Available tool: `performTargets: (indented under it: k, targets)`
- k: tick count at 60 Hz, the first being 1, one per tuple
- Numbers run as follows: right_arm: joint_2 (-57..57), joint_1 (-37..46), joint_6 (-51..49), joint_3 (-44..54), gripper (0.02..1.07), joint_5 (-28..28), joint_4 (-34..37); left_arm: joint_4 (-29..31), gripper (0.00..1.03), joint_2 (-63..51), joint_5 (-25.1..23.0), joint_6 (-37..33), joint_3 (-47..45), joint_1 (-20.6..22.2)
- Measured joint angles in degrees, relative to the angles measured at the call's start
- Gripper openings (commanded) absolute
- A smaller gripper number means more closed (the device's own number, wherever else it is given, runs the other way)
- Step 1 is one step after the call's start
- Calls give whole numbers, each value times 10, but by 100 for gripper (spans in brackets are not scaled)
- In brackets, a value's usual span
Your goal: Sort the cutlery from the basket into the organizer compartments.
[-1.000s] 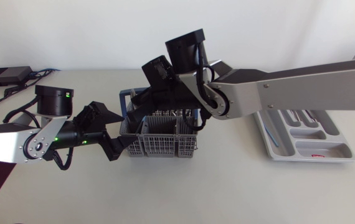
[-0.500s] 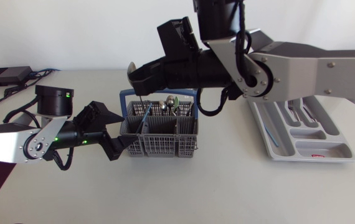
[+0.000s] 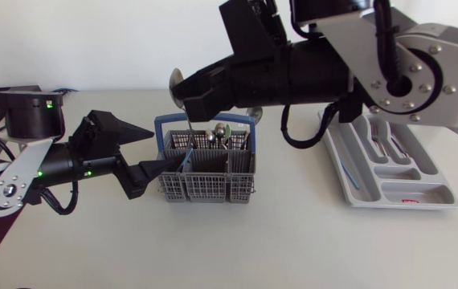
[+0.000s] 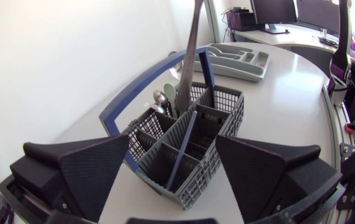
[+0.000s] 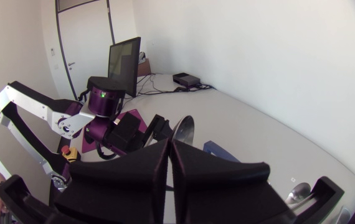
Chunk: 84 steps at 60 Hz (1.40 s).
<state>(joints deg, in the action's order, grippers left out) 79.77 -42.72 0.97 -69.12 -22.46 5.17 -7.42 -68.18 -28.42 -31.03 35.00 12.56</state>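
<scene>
One grey plastic mesh cutlery basket (image 3: 205, 186) and one pale grey plastic organizer tray (image 3: 423, 193) stand on the surface. There are two black wedge-fingered graspers, the left end effector (image 3: 159, 148) and the right end effector (image 3: 181, 95). One long silver metal spoon (image 3: 177, 79) is in the right one. The basket shows at least two silver spoon bowls (image 3: 218, 131) and one blue-handled utensil (image 3: 187, 156). The tray holds one blue-handled piece (image 3: 349, 172) and at least two silver pieces (image 3: 394, 148).
</scene>
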Motion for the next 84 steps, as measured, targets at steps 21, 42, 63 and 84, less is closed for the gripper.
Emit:
performTargets:
  k: [21,42,63,84]
  targets:
    - [-28,-3,10,-11,8,37,108,36,96,53,19,42,29,61]
    - [-76,25,45,-20,8,-19,146,51,96,56,34,65,54,139]
    - [-79,76,99,-36,8,-119,166,4,74,2,78,86,75,195]
    - [-79,80,106,-38,8,-129,172,-64,39,-42,93,108,83,196]
